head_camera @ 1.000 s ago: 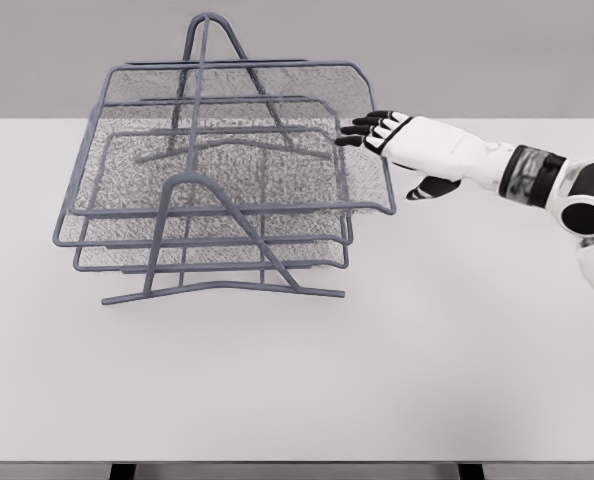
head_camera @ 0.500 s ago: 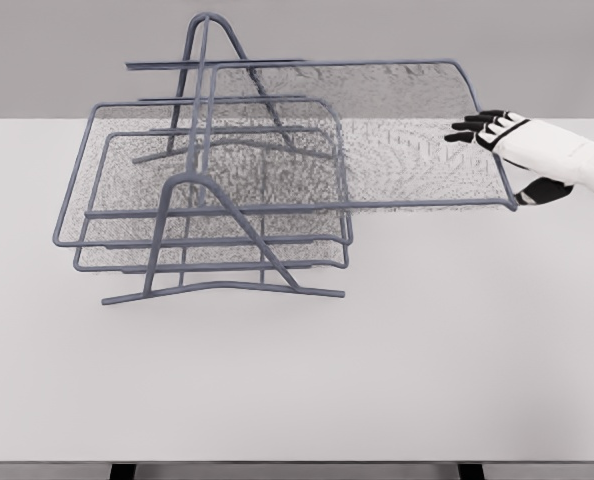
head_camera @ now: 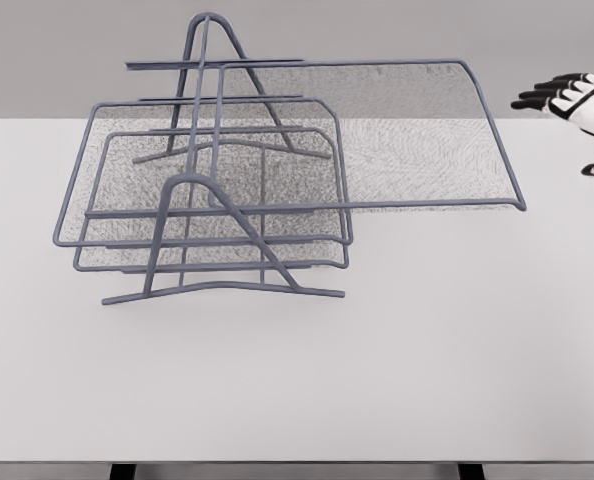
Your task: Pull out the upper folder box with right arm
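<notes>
the rack (head_camera: 197,200) is made of thin grey-blue wire rods with fine mesh floors, and it is set on a smooth white table (head_camera: 377,380). the upper folder box (head_camera: 397,140), a flat mesh tray with rounded corners, is drawn out far to the right. compared with before, the right hand (head_camera: 577,100) is now apart from it, with fingers spread and nothing gripped.

Matt grey wire-mesh upper folder box (head_camera: 407,140)
</notes>
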`<act>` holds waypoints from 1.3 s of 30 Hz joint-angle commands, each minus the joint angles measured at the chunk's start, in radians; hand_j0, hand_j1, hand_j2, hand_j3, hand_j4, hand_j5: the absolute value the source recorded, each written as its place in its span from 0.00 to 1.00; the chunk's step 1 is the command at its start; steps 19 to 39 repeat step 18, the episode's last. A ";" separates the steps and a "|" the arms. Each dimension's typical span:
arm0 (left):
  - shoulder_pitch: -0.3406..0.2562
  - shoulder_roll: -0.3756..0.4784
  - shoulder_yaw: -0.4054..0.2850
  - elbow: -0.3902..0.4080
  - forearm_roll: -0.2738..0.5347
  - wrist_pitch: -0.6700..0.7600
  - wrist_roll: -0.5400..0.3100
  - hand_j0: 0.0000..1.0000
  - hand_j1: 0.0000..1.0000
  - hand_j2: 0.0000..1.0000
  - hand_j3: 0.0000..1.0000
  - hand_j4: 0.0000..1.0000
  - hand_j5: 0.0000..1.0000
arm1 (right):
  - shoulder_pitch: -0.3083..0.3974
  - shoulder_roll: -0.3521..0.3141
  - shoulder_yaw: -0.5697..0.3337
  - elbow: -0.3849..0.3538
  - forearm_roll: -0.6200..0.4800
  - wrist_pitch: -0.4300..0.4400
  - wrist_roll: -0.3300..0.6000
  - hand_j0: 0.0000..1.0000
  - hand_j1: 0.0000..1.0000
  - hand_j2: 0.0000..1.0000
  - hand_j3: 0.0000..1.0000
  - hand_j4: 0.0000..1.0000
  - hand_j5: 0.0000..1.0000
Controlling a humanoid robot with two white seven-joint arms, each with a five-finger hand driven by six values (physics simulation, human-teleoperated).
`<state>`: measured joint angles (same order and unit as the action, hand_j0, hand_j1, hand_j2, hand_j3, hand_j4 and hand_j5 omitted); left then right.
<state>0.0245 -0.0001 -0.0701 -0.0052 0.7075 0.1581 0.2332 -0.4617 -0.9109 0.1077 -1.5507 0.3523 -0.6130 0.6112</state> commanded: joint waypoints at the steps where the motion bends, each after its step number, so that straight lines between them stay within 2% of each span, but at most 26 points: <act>1: 0.000 0.000 0.000 0.001 0.000 0.000 0.000 1.00 1.00 1.00 1.00 1.00 1.00 | 0.000 -0.048 0.072 -0.098 -0.084 0.002 0.000 1.00 1.00 1.00 1.00 1.00 1.00; 7: 0.011 0.000 0.000 0.005 0.001 0.000 -0.002 1.00 1.00 1.00 1.00 1.00 1.00 | -0.005 -0.013 0.075 -0.123 -0.084 0.002 0.000 1.00 1.00 1.00 1.00 1.00 1.00; 10: 0.011 0.000 0.000 0.002 0.000 0.001 -0.002 1.00 1.00 1.00 1.00 1.00 1.00 | -0.060 -0.003 0.075 -0.126 -0.085 0.002 0.000 1.00 1.00 1.00 1.00 1.00 1.00; 12: 0.011 0.000 0.000 0.002 0.000 0.001 -0.002 1.00 1.00 1.00 1.00 1.00 1.00 | -0.071 -0.003 0.093 -0.129 -0.110 0.002 0.000 1.00 1.00 1.00 1.00 1.00 1.00; 13: 0.011 0.000 0.000 0.002 0.000 0.001 -0.002 1.00 1.00 1.00 1.00 1.00 1.00 | -0.097 0.029 0.162 -0.129 -0.108 0.002 0.000 1.00 1.00 1.00 1.00 1.00 1.00; 14: 0.011 0.000 -0.002 0.002 0.000 0.001 0.000 1.00 1.00 1.00 1.00 1.00 1.00 | -0.106 0.084 0.173 -0.129 -0.108 0.002 0.000 1.00 1.00 1.00 1.00 1.00 1.00; 16: 0.011 0.000 -0.002 0.002 0.000 0.001 0.000 1.00 1.00 1.00 1.00 1.00 1.00 | -0.126 0.124 0.217 -0.129 -0.108 0.002 0.000 1.00 1.00 1.00 1.00 1.00 1.00; 39: 0.011 0.000 -0.002 0.002 -0.002 0.001 0.000 1.00 1.00 1.00 1.00 1.00 1.00 | -0.126 0.126 0.225 -0.128 -0.107 0.002 0.000 1.00 1.00 1.00 1.00 1.00 1.00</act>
